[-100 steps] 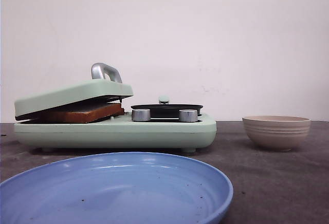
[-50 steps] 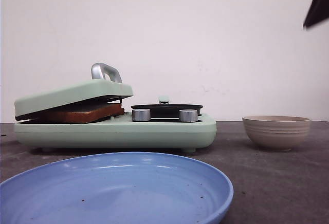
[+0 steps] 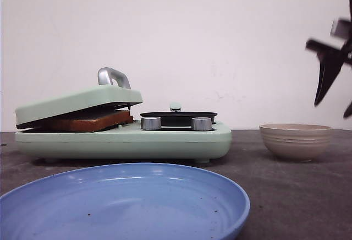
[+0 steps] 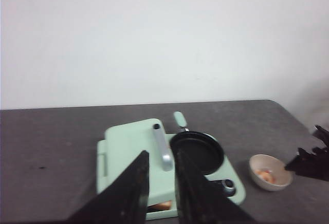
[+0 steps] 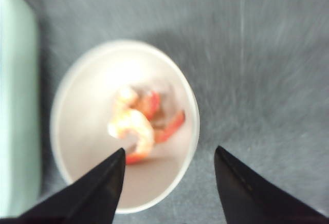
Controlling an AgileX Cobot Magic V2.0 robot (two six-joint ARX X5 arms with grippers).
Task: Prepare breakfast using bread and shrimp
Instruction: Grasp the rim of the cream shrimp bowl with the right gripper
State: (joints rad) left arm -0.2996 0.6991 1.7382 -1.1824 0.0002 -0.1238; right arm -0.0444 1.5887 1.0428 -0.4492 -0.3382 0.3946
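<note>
One slice of bread [image 3: 88, 121], brown crust showing, lies in the mint-green breakfast maker [image 3: 165, 141] under its half-lowered lid [image 3: 77, 101]; a sliver also shows in the left wrist view [image 4: 162, 205]. I see no second slice. Orange shrimp [image 5: 136, 126] lie in a beige bowl [image 5: 77, 131], right of the machine [image 3: 295, 141]. My right gripper [image 5: 170, 149] is wide open and empty, hanging above the bowl [image 3: 331, 108]. My left gripper [image 4: 161, 152] is high above the machine, empty, its jaws a narrow gap apart.
A black round pan [image 3: 178, 116] sits on the machine's right half behind two metal knobs [image 3: 150, 123]. The lid has a metal handle [image 3: 113, 76]. A large blue plate [image 3: 220, 190] lies at the table's near edge. A white wall stands behind.
My right gripper has come down into the front view at the upper right, over the bowl. My left gripper's tip has left the top left of that view. The machine and bread have not moved.
</note>
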